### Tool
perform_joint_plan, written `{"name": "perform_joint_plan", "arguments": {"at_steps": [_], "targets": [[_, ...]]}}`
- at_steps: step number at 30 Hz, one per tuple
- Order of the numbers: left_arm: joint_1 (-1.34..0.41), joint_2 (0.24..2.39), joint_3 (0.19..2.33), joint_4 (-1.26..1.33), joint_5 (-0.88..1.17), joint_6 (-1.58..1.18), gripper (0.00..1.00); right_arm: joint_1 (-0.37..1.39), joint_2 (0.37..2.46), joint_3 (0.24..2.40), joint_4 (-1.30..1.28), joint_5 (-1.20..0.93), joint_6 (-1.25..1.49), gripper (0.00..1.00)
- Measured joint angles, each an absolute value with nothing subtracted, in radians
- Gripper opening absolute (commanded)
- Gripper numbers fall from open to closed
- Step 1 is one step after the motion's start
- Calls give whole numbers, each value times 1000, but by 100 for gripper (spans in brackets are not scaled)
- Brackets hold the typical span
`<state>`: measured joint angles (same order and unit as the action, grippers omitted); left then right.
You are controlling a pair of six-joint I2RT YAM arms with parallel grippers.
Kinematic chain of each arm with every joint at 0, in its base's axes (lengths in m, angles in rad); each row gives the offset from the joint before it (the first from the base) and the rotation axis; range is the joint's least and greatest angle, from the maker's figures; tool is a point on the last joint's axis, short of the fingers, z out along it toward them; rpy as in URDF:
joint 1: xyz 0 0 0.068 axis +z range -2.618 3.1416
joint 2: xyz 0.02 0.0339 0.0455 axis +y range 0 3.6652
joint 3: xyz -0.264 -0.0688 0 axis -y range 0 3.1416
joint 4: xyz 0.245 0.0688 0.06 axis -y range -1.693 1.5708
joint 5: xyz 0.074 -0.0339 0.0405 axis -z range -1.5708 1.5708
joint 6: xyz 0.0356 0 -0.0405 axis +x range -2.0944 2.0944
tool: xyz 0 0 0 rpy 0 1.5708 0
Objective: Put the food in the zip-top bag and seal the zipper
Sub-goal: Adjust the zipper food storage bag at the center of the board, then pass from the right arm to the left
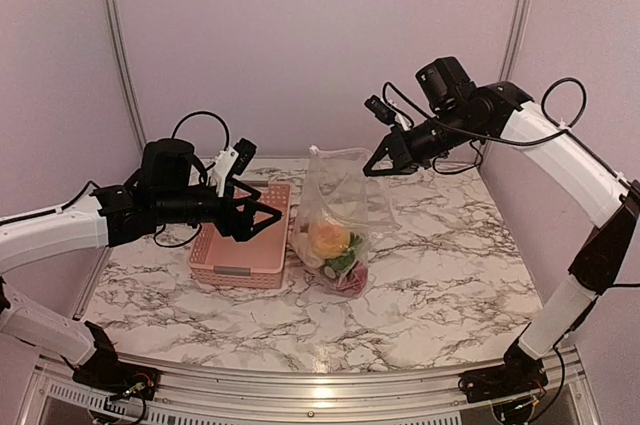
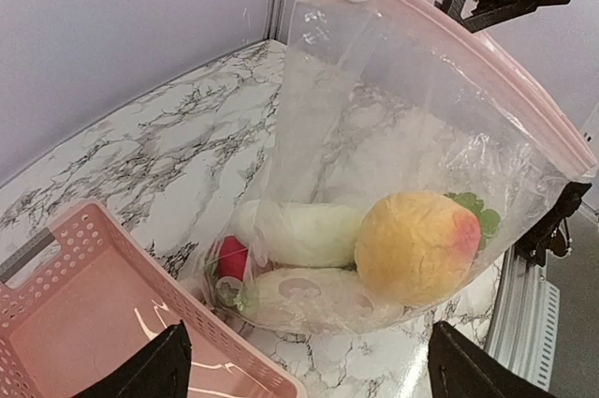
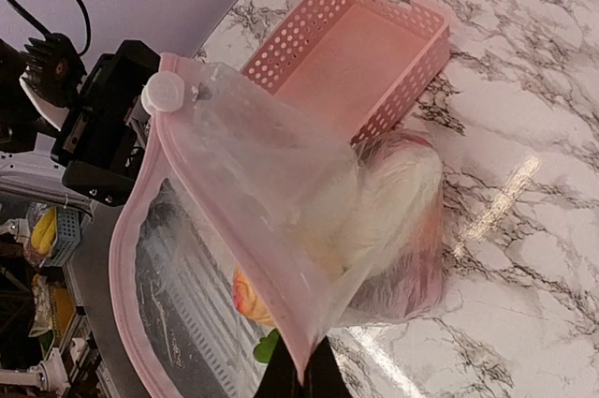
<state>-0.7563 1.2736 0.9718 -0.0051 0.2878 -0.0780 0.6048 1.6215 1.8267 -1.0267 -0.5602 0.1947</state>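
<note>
One crinkly clear plastic zip-top bag holds two white oblong toys, one yellow-orange fruit, one red piece. Right gripper pinches its corner; left gripper gapes, empty.

Clear plastic zip-top bag upright mid white marbled surface. Orange, green, dark red toy food pieces heaped in bag bottom. Pink plastic lattice basket just left of bag. Above basket: left gripper, fingers spread. At bag's upper right corner: right gripper.
</note>
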Motion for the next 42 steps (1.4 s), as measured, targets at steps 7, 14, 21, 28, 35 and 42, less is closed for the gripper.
{"name": "perform_joint_plan", "arguments": {"at_steps": [7,14,21,28,35,42], "targets": [[-756,1340,908,188,365,69,84,627,1618,1684,-1035,-617,135,0],[-756,1474,975,279,427,112,77,704,1620,1684,-1034,-623,115,0],[-756,1560,1080,295,480,141,59,724,1621,1684,-1035,-622,111,0],[-755,1570,1081,326,550,131,48,724,1649,1722,-1061,-595,111,0],[-754,1571,1081,340,573,120,26,724,1670,1758,-1088,-532,111,0],[-754,1584,1081,347,576,105,17,724,1711,1824,-1132,-452,112,5]]}}
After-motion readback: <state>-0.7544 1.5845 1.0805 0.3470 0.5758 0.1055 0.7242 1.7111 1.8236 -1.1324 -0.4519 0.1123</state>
